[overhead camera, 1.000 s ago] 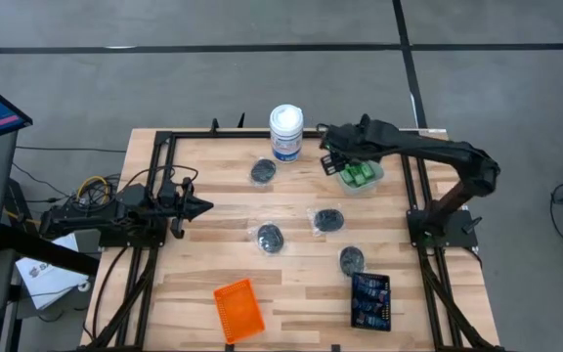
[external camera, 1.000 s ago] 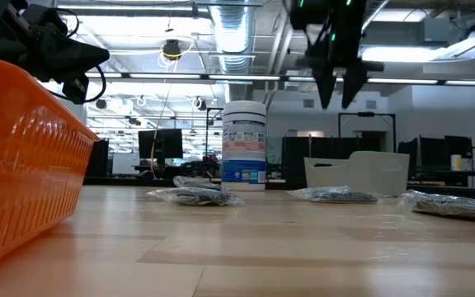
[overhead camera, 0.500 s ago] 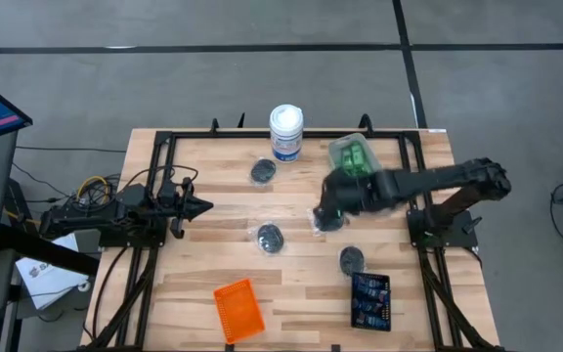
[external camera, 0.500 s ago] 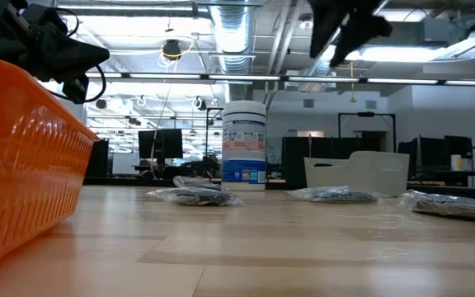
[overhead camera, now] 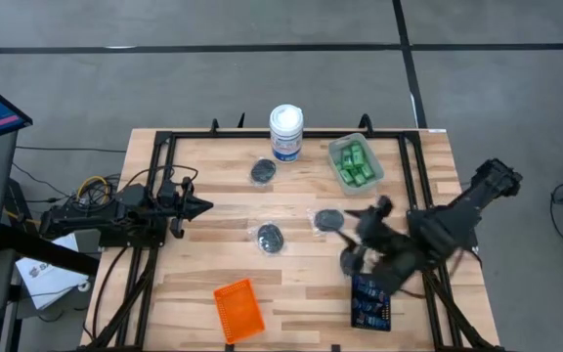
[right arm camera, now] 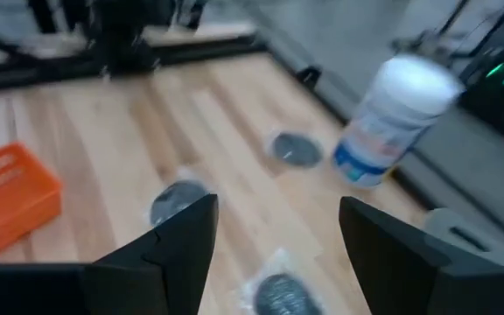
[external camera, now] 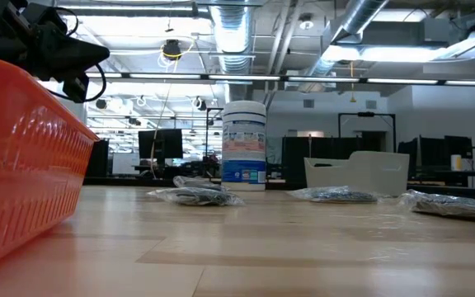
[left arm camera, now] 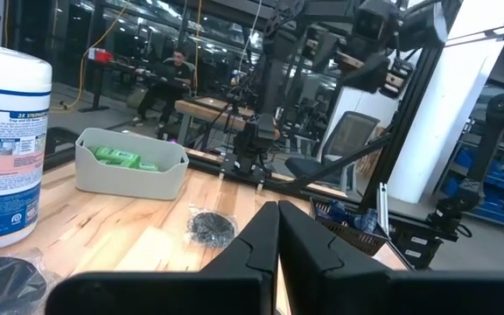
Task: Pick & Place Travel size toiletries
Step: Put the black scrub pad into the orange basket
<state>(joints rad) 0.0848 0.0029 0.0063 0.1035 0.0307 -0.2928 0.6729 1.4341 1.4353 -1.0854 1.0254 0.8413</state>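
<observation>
The right claw (right arm camera: 278, 214) is released and empty, its two dark fingers (right arm camera: 182, 241) spread wide. It has swung off the clear tray (overhead camera: 340, 147) at the far side of the wooden counter (overhead camera: 213, 166) and now passes, blurred, over the counter's near right part. Nothing is carried, so the drop into that tray appears finished and a fresh pick is probably starting. Below the claw lie round dark grey pucks in clear wrap (right arm camera: 175, 203), flat and with no long axis; the high view shows four of them spread across the counter's middle. The small bright green bottles (overhead camera: 356, 164) lie on their sides in the clear tray, long axes apparently along the tray's length, though this is hard to confirm from above. The dark blue flat tubes (overhead camera: 369, 301) sit in a black tray (overhead camera: 387, 318) at the near right edge; their heading cannot be read. The tall white canister with a blue label (overhead camera: 285, 132) stands upright at the far edge. The left claw (overhead camera: 201, 206) waits clenched on nothing at the counter's left, pointing inward.
</observation>
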